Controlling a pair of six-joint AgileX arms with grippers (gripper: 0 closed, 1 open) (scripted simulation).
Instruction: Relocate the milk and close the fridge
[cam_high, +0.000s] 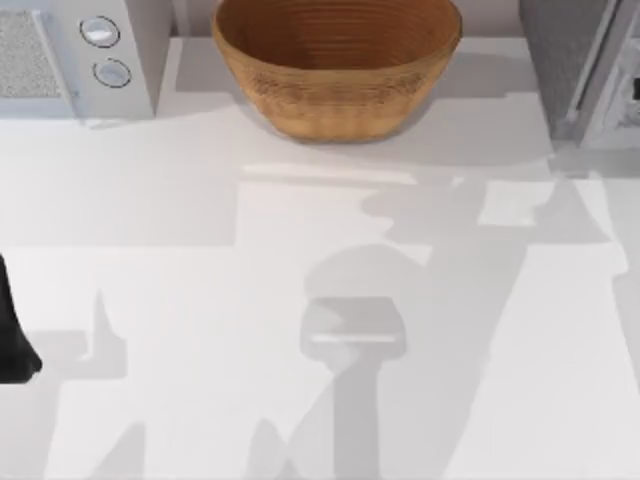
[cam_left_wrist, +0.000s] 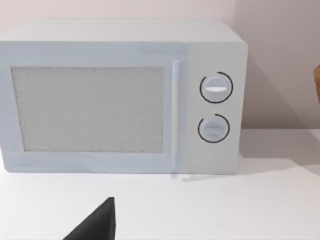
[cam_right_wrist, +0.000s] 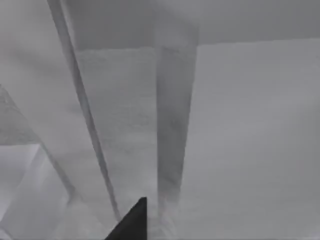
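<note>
One fridge (cam_high: 562, 60): grey speckled, pale door panel, top-right | jaws: cannot tell either arm

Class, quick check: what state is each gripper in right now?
Left gripper: cannot be told, facing the microwave.
Right gripper: cannot be told, close to the fridge.

No text, label, brand or number can be read on the microwave (cam_left_wrist: 120, 97), its knobs, or the fridge (cam_high: 575, 60).
</note>
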